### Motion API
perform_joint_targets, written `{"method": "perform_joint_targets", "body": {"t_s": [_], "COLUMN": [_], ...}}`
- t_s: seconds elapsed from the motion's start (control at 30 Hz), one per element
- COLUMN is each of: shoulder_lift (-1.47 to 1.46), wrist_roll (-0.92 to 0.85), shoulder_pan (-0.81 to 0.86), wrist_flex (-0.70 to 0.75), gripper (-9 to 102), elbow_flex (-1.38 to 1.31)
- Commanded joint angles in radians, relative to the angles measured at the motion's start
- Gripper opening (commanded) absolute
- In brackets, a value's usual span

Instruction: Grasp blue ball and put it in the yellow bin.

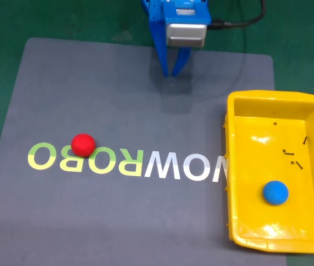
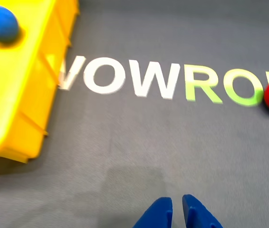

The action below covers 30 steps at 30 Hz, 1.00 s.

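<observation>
mat (image 1: 118,221): grey, lettered, on green table (image 1: 1,22). bin (image 1: 240,183): yellow, at mat's right edge in fixed view. gripper (image 1: 175,71): blue, empty, fingers nearly together, above the mat's far side. blue ball (image 1: 275,192): inside bin. red ball (image 1: 82,144): on lettering.

In the fixed view the blue arm reaches in from the worktop's far edge, near its middle, with its pincer (image 1: 175,71) pointing down at the surface (tips converging, holding nothing). In the wrist view the two blue fingertips (image 2: 157,214) sit nearly together, only a thin gap between them.
</observation>
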Motion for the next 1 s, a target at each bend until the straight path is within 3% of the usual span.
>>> {"method": "perform_joint_targets", "body": {"t_s": [0.0,0.63,0.97], "shoulder_lift": [0.014,0.014,0.014], "wrist_roll": [-0.005,-0.037,-0.011], "shoulder_pan": [0.026,0.083,0.087], "wrist_flex": [-0.006,-0.011,0.123], "gripper": [0,0,0], "elbow_flex": [0.014,0.235,0.238]}}
